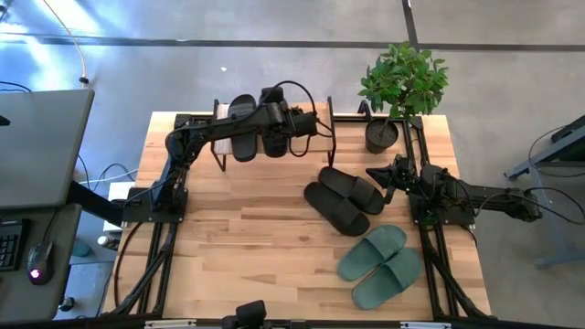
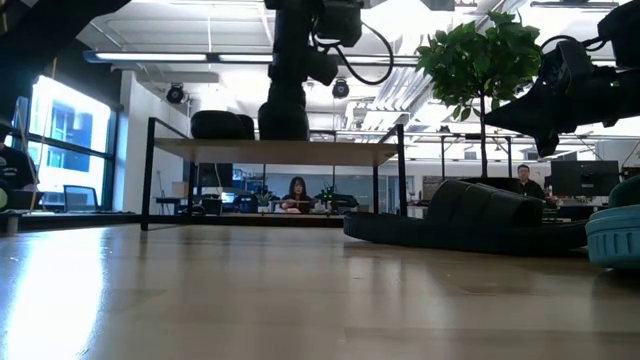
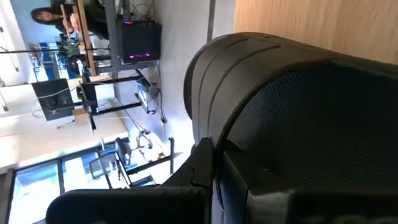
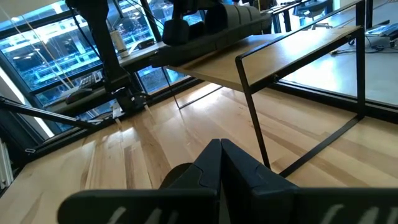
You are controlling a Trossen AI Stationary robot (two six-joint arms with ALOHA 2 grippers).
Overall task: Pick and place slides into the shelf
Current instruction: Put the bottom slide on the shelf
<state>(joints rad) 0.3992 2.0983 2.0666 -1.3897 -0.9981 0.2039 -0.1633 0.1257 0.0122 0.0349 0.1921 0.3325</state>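
1. My left gripper (image 1: 274,123) is over the shelf (image 1: 324,128), jaws clamped on a black slide (image 1: 272,144) — its mate (image 1: 242,128) lies just beside it on the shelf top.
2. My right gripper (image 1: 377,174) waits beside the shelf, jaws together on nothing.
3. Placing step, I judge — next, release and lift clear.
4. Black pair (image 1: 345,196) and green pair (image 1: 379,265) remain on the bench (image 1: 238,247), away from the shelf.
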